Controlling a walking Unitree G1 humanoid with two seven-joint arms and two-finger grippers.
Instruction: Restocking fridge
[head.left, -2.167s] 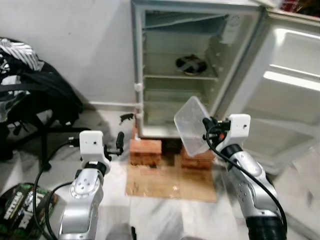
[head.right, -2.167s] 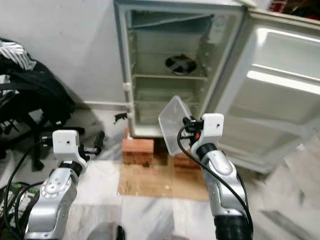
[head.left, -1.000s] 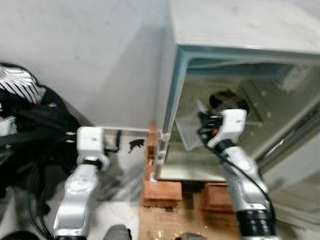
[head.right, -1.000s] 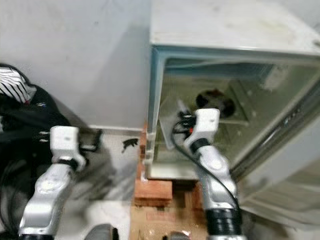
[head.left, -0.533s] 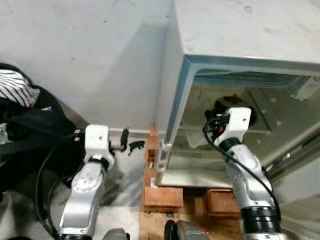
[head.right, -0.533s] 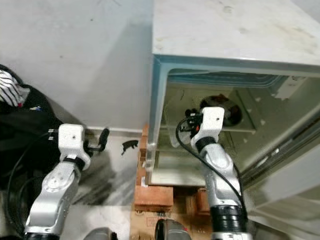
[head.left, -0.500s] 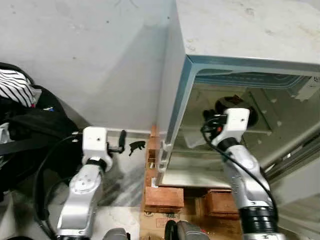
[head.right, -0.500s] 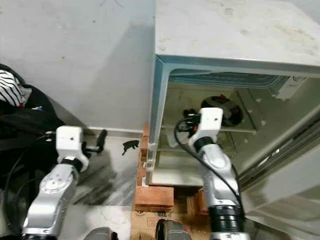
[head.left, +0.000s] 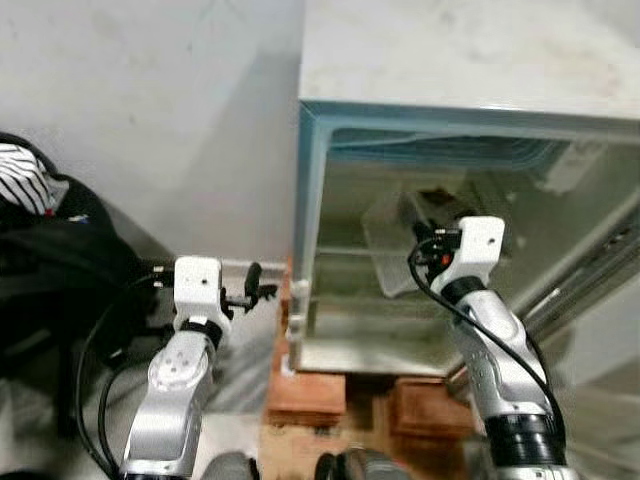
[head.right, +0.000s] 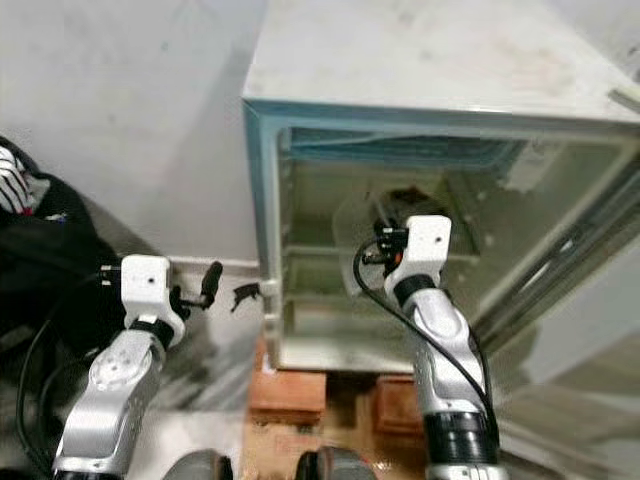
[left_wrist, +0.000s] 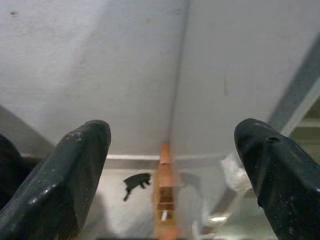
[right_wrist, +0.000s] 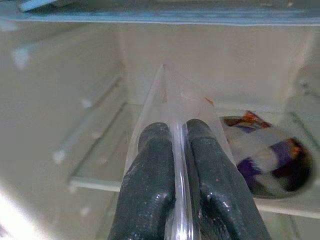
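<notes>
The small fridge stands open in front of me. My right gripper is inside its upper part, shut on the rim of a clear plastic container held tilted above the glass shelf. In the right wrist view both black fingers pinch the clear container edge. A dark bowl with colourful contents sits on that shelf just behind. My left gripper hangs open outside the fridge, near the wall, with nothing between its fingers.
The fridge rests on red bricks over cardboard. The open fridge door runs along the right. A black chair with bags and striped cloth stands at the left. A small black object lies on the floor by the wall.
The camera has shifted, so the fridge sits further left in view. My right gripper has lifted the clear container higher inside the fridge, near the bowl. The left arm has stayed put.
</notes>
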